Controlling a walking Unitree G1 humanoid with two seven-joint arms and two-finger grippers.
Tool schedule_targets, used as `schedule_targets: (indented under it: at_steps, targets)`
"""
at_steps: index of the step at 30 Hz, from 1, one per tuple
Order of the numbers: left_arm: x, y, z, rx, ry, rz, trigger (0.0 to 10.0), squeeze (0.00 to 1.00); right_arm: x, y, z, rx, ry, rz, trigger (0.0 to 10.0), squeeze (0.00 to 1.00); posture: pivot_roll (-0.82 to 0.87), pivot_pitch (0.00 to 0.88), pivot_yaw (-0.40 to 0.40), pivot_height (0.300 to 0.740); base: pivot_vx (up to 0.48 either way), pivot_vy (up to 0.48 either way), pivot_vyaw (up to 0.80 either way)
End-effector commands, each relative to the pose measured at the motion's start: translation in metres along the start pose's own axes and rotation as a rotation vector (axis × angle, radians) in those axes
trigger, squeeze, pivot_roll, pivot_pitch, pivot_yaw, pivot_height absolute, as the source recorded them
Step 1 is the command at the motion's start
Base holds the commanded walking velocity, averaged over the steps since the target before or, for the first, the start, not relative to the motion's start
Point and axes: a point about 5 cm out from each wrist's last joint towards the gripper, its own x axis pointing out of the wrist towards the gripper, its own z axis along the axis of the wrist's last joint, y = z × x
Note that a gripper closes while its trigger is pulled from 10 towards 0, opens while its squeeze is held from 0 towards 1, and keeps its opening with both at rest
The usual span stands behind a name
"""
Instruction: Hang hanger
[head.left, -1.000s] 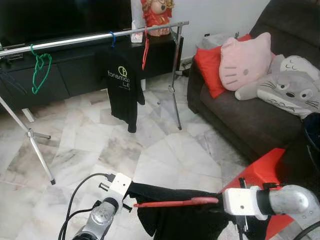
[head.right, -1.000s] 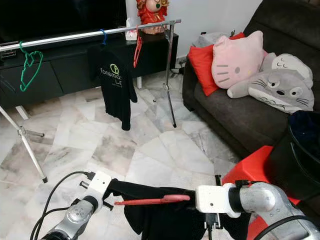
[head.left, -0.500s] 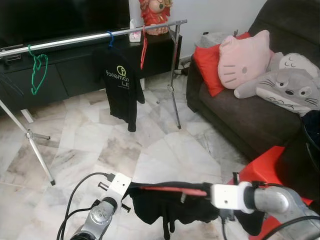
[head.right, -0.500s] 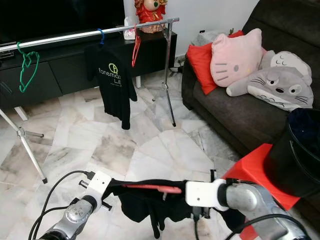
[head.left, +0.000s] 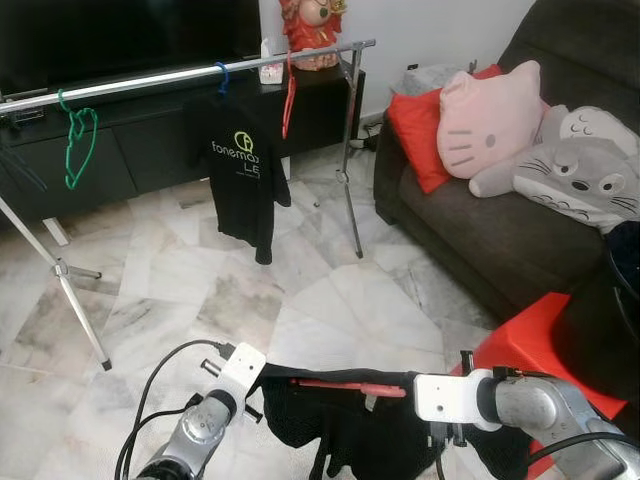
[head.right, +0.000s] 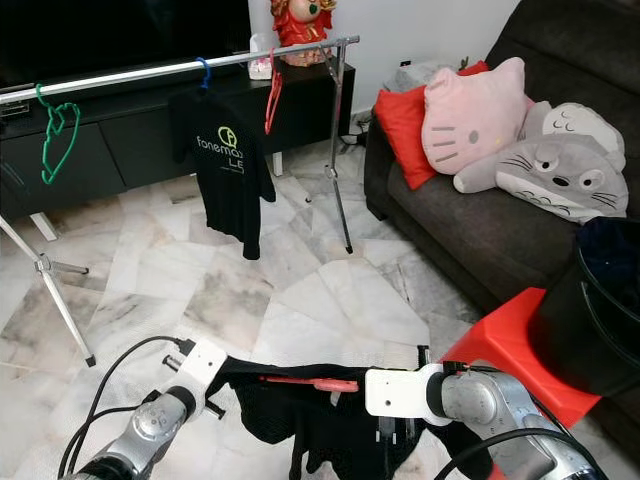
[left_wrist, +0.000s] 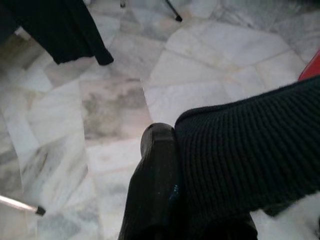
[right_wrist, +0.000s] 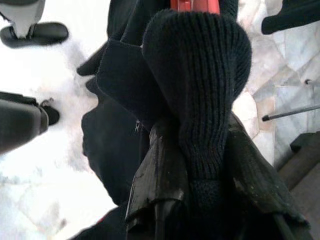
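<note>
A red hanger lies level low in front of me, with a black knit garment draped over it and hanging down. My left gripper is shut on the garment's left edge; one black finger presses against the knit. My right gripper is shut on the hanger's right end, with knit fabric folded over it between the fingers. The steel clothes rail stands well ahead across the room.
On the rail hang a green hanger, a black T-shirt on a blue hanger, and a bare red hanger. A dark sofa with cushions is on the right, a red stool near my right arm. Marble floor lies between.
My right gripper has moved left toward the left one, so the garment bunches and sags lower between them. The camera has shifted slightly.
</note>
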Motion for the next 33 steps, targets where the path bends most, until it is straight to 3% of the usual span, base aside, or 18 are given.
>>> schedule_targets:
  at_steps: [1,7,12,16,19,26,33]
  targets:
    - [0.004,0.015,0.012,-0.005,-0.028,0.027,10.0,0.0,0.0,-0.006,-0.008,-0.004,0.067,-0.034,0.0,0.0,-0.15,0.0,-0.008,0.74,0.0,0.0,0.0]
    - [0.008,0.02,0.027,-0.041,-0.076,-0.023,10.0,0.0,0.004,-0.015,-0.01,0.038,0.098,-0.096,0.0,0.0,-0.15,0.0,-0.008,0.74,0.0,0.0,0.0]
    - [0.012,0.024,0.047,-0.127,-0.129,-0.077,10.0,0.0,0.015,-0.027,-0.015,0.194,0.134,-0.236,0.0,0.0,-0.14,0.001,-0.011,0.74,0.0,0.0,0.0]
    - [0.013,0.024,0.062,-0.167,-0.171,-0.117,10.0,0.0,0.024,-0.033,-0.01,0.341,0.074,-0.295,0.0,0.0,-0.14,0.0,-0.008,0.74,0.0,0.0,0.0]
    - [0.014,0.021,0.074,-0.178,-0.206,-0.157,10.0,0.0,0.032,-0.034,-0.004,0.391,0.041,-0.296,0.0,0.0,-0.13,0.0,-0.011,0.74,0.0,0.0,0.0]
    - [0.007,0.004,0.107,-0.197,-0.318,-0.339,10.0,0.0,0.04,-0.045,0.01,0.516,-0.092,-0.31,0.0,0.0,-0.13,0.0,-0.017,0.74,0.0,0.0,0.0]
    - [-0.003,-0.013,0.115,-0.161,-0.328,-0.496,10.0,0.0,0.047,-0.049,0.005,0.547,-0.066,-0.352,0.0,0.0,-0.12,0.0,-0.02,0.74,0.0,0.0,0.0]
